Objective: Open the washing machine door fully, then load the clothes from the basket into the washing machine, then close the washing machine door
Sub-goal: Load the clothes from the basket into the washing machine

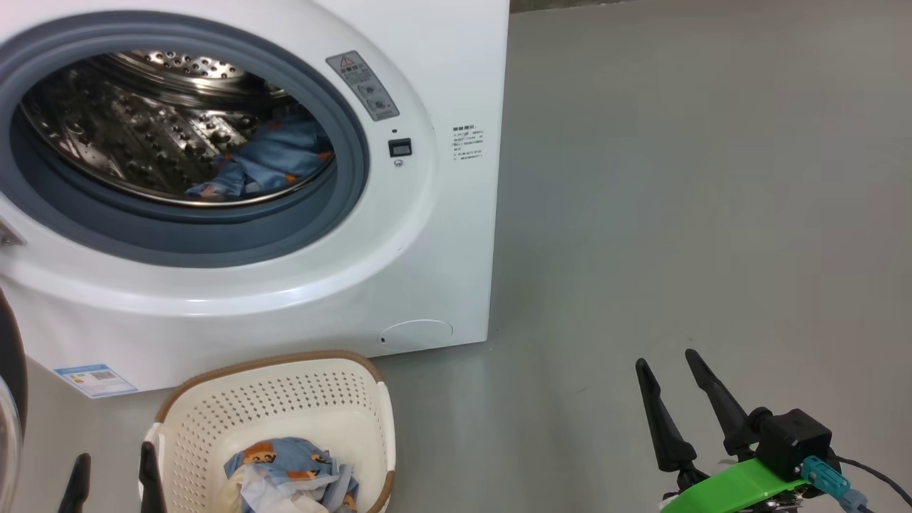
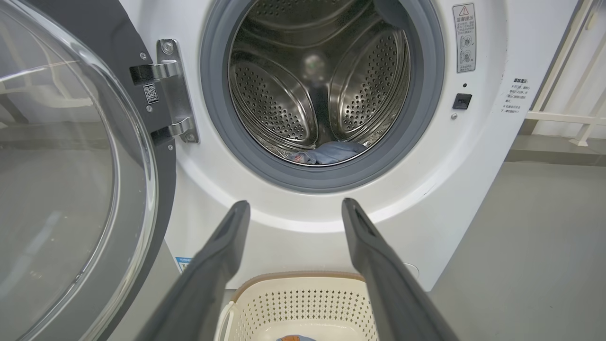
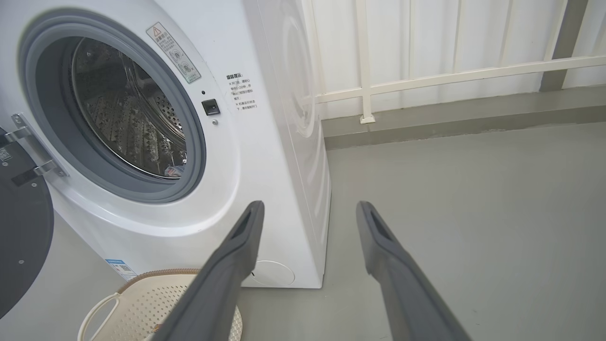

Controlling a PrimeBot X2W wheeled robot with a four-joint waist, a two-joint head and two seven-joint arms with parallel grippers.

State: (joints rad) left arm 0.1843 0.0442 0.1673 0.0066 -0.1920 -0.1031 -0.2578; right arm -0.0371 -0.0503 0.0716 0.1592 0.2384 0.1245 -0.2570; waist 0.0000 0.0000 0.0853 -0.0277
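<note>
Your head view showed you the clothes (image 1: 292, 474) heaped in the basket (image 1: 285, 399), which stood in front of the washing machine (image 1: 427, 235), and a blue garment (image 1: 274, 160) lying in the drum (image 1: 142, 128). Your left wrist view added the washing machine door (image 2: 57, 166), standing wide open on its hinge (image 2: 173, 90) left of the opening. Your left gripper (image 1: 114, 454) hung spread and empty near the basket's left rim, the clothes just to its right. Your right gripper (image 1: 666, 358), likewise spread and empty, sat well apart to the right, over bare floor (image 1: 712, 178).

Right tool (image 1: 665, 358): dark tapered fingers (image 1: 662, 420), green bracket (image 1: 734, 488), black block (image 1: 794, 442) (teal plug (image 1: 823, 476))
</note>
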